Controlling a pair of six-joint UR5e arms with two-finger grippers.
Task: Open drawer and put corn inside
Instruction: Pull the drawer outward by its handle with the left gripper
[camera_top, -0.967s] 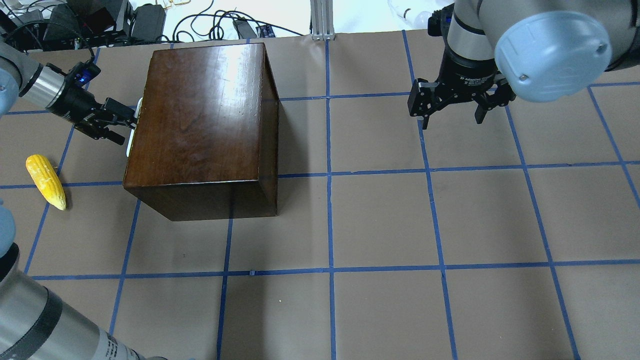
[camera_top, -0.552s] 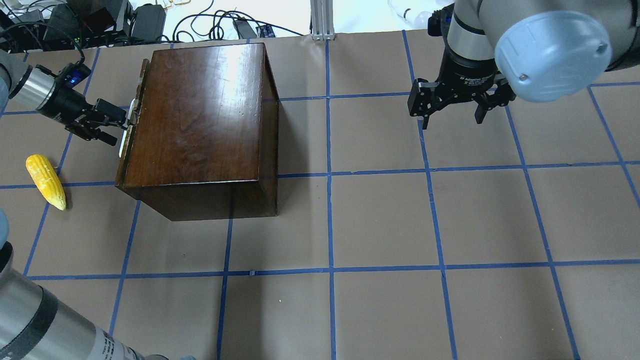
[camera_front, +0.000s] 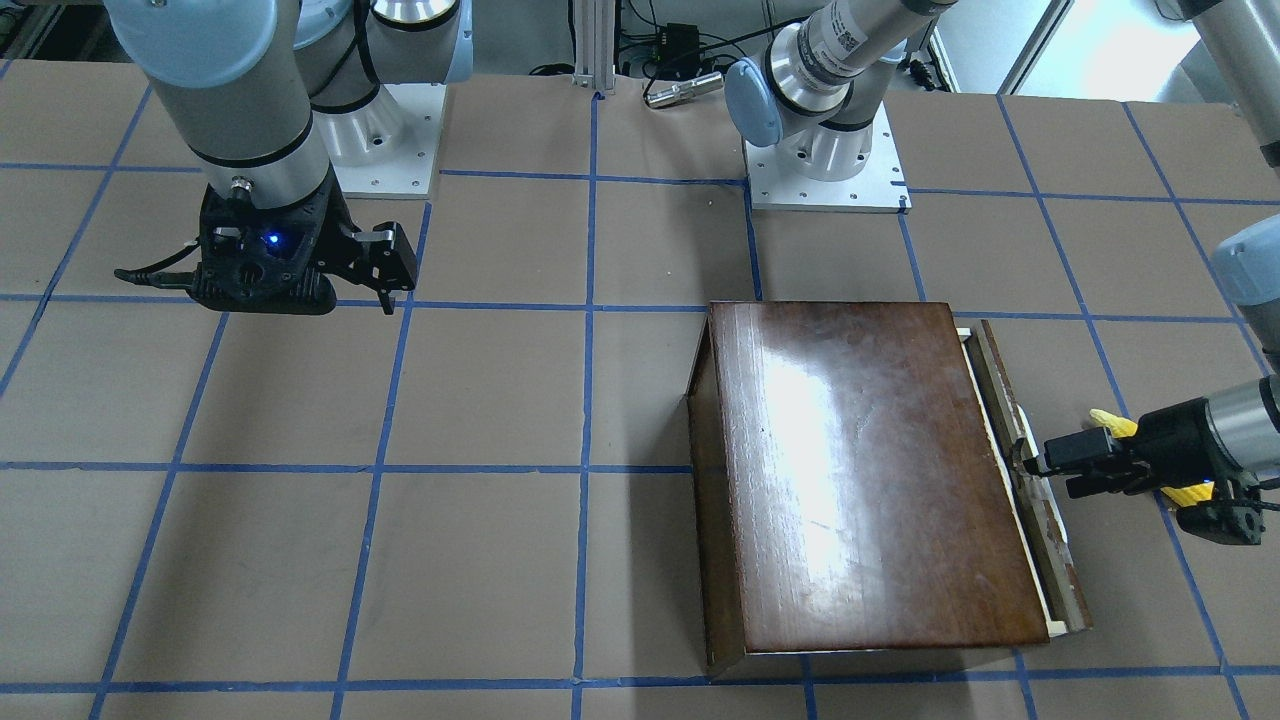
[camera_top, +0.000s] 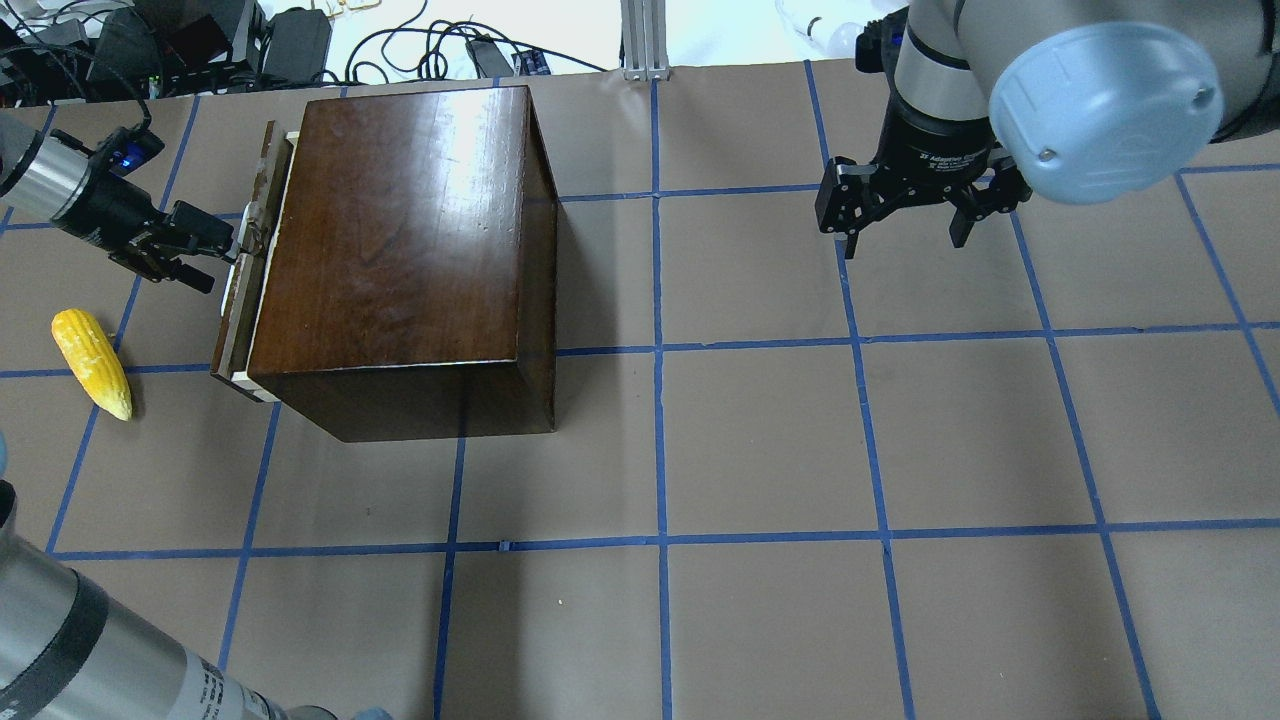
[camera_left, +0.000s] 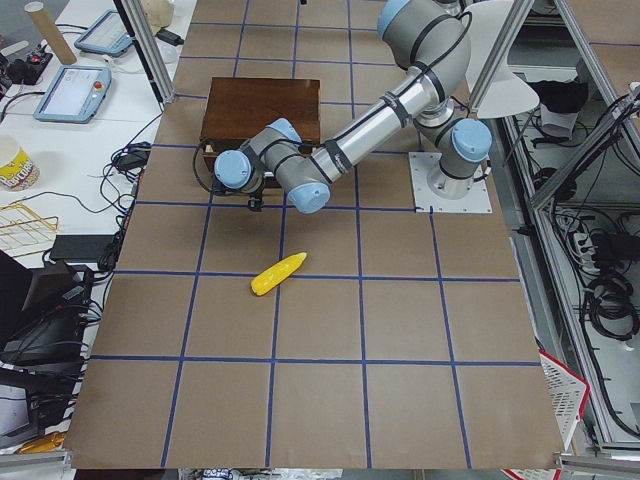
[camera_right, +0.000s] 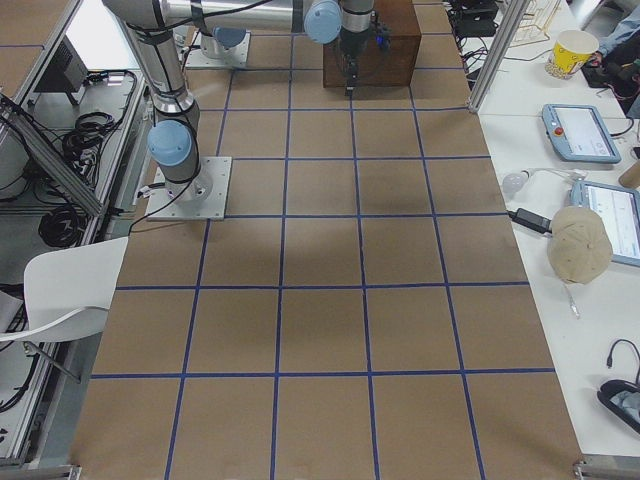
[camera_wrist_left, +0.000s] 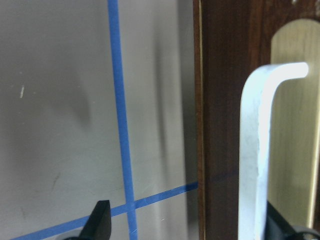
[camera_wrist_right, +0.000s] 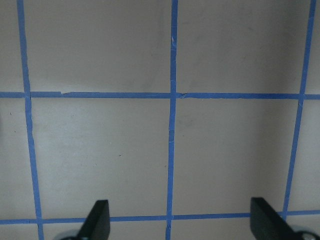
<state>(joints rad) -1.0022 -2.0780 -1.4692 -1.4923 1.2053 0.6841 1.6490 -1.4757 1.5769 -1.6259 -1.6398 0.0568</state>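
**Front-facing view.** Item one: a glossy brown box (camera_front: 870, 470) on the worktop (camera_front: 500, 400). Its drawer (camera_front: 1032, 520) stood out by a narrow strip only, with a pale tray edge showing. My left tool (camera_front: 1045, 466) was at the drawer front. The corn (camera_front: 1110, 423) was mostly hidden behind that wrist. My right tool (camera_front: 372, 278) hung well apart, across the worktop.

**Overhead view.** The corn lay flat on the worktop, outward of the drawer front and beyond my left tool, on the side nearer my base. Its long axis ran roughly along the drawer front, tip toward me. My left arm was by far the nearer.

**Left side view.** The corn lay alone, touching nothing.

**Right side view.** The box was far and small, with nothing to add.

**Left wrist view.** The whitish handle (camera_wrist_left: 254, 150) sat just inside one finger. The jaws were spread and not clamped on it, so I judged it hooked rather than pinched.

**Right wrist view.** The fingers (camera_wrist_right: 98, 220) were wide apart, holding nothing, over blue tape lines.

**Judgement.** The gap was too slim for the corn, so the drawer needed more pull first.
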